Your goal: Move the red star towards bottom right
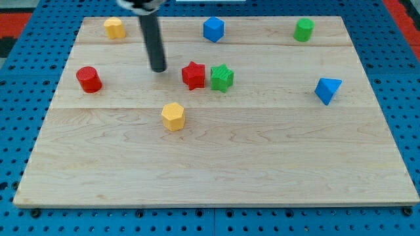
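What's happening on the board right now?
My tip sits just to the view's left of the red star, not touching it. The green star sits against the red star's right side. The job is to push the red star toward the bottom right; it is still near the board's upper middle.

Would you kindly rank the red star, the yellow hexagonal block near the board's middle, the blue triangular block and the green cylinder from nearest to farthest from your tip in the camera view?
From my tip:
1. Red star, just to the view's right of the tip.
2. Yellow hexagonal block, toward the view's bottom.
3. Green cylinder, at the top right.
4. Blue triangular block, far right.
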